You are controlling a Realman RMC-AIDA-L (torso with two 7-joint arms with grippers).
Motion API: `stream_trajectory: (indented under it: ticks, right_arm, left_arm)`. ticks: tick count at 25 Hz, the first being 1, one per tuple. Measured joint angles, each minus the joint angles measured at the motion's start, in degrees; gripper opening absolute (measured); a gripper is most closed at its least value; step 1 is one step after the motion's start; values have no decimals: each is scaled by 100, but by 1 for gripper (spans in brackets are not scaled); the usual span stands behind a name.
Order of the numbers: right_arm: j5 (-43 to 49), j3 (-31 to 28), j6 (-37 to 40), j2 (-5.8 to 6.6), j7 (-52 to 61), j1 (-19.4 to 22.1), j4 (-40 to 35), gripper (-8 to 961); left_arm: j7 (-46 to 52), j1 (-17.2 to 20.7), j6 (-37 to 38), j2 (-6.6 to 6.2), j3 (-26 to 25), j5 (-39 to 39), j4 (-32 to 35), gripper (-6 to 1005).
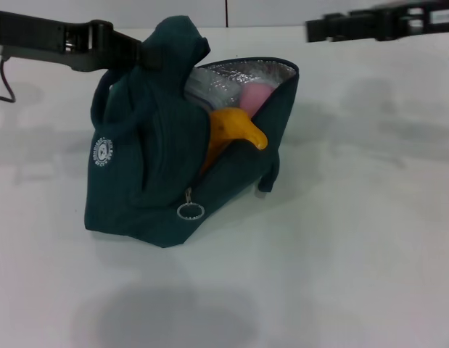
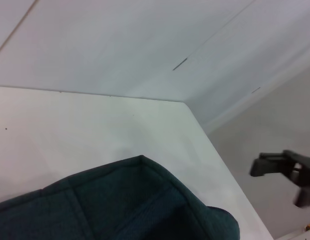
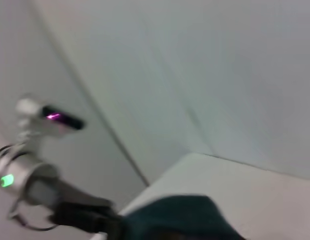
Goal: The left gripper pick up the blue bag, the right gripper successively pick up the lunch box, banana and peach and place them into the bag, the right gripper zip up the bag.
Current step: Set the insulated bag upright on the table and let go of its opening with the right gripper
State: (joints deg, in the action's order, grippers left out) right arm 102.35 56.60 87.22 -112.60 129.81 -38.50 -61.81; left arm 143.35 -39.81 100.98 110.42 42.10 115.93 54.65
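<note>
The blue bag [image 1: 159, 167] stands on the white table [image 1: 355, 239], its mouth open toward the right and its silver lining showing. My left gripper [image 1: 146, 52] is shut on the bag's top, holding it up by the fabric. Inside the open mouth the banana [image 1: 235, 129] pokes out, with the peach [image 1: 254, 94] behind it. A pale edge of the lunch box [image 1: 208, 90] shows deeper in. The ring zipper pull [image 1: 190, 211] hangs low on the front. My right gripper [image 1: 320, 29] hovers high at the back right, apart from the bag and carrying nothing.
A pale wall [image 2: 119, 40] rises behind the table's far edge. In the left wrist view the bag's fabric [image 2: 144, 200] fills the near part and the right gripper [image 2: 269, 165] hangs beyond the table's corner. The right wrist view shows the bag's top [image 3: 185, 215] and the left arm [image 3: 34, 175].
</note>
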Motion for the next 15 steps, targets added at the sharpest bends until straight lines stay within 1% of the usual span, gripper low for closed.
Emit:
stream_trajectory:
  ticks: [1,2,3,6,9,10,11,12,14,15]
  right_arm:
    - [7,-28,-22,50,167,112,33,684]
    - [0,-159,-52,134,415,314,232,684]
    - [0,-159,-52,134,415,314,232,683]
    - [-9,-615,-47,166,494,456,998,682]
    - [-25,-856,-81,214,399,417,1792,681]
    - [-25,-856,-81,214,399,417,1792,681]
    - [-55,-885,-113,234,276,341,2185,681]
    - [-67,-890,-175,209,177,227,2527,681]
    - [-70,-890,-286,129,165,147,2721,681]
    - [-73,-891,-387,70,172,90,2839,681]
  left_arm:
    - [0,0,0,-4,0,0,1,69]
    - [-3,0,0,-5,0,0,1,69]
    - [-7,0,0,-5,0,0,1,69]
    - [-16,0,0,-5,0,0,0,69]
    - [-25,-4,0,1,0,0,-1,70]
    - [-28,-8,0,7,0,0,-1,70]
    - [-29,-11,0,11,0,0,-1,70]
    - [-33,-11,0,14,0,0,-3,70]
    - [-39,-8,0,21,0,0,-5,70]
    - [-39,-7,0,24,0,0,-6,70]
